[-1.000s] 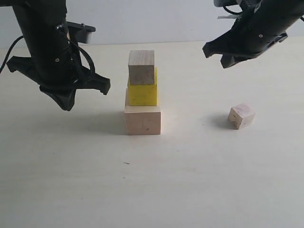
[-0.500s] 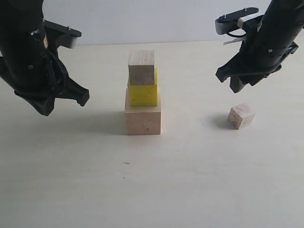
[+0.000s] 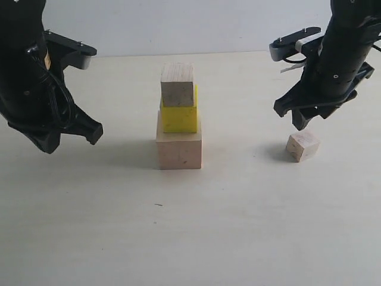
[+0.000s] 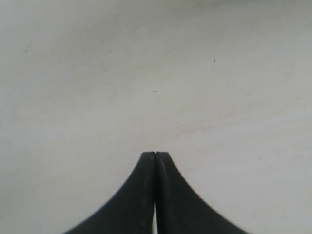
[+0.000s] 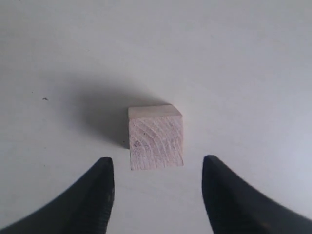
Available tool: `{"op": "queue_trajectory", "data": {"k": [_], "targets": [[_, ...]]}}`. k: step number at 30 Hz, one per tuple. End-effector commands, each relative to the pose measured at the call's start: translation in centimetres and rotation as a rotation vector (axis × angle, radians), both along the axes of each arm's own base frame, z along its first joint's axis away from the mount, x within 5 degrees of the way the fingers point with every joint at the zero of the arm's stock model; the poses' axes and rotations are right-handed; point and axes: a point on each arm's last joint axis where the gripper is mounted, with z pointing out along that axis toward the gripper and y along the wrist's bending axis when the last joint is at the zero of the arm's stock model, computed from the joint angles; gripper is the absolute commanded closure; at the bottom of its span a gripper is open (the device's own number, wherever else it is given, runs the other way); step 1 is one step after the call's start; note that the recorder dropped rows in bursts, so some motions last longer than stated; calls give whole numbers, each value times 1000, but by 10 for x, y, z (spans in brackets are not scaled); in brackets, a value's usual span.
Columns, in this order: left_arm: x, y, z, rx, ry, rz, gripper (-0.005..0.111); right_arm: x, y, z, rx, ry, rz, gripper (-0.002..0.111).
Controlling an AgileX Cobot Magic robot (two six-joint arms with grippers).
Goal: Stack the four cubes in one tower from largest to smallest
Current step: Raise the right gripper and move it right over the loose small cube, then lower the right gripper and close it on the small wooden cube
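The last small cube (image 3: pixel 302 146) rests flat on the table (image 3: pixel 238 238), well apart to the right of the three-cube stack (image 3: pixel 178 128). The right jaws hang released just above it. We should come straight down, centre it between them, close on two flat opposite faces and not on corners, then lift clear of the stack before crossing. Being a cube, it has no long axis. The outside camera sees it turned corner-on, but in the right wrist view its sides run parallel to the jaws. The left jaws are clenched on nothing, left of the stack.
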Motion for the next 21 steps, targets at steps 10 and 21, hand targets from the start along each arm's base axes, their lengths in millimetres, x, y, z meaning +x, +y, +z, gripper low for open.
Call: {"op": "queue_trajectory", "data": {"k": [10,21], "targets": [[-5,4,-6,18,20,-8,107,10,-22,-6,200,33,-124,52],[-5,4,-6,18,20,-8,107,18,-23,-39,157,78,-115,52]]}}
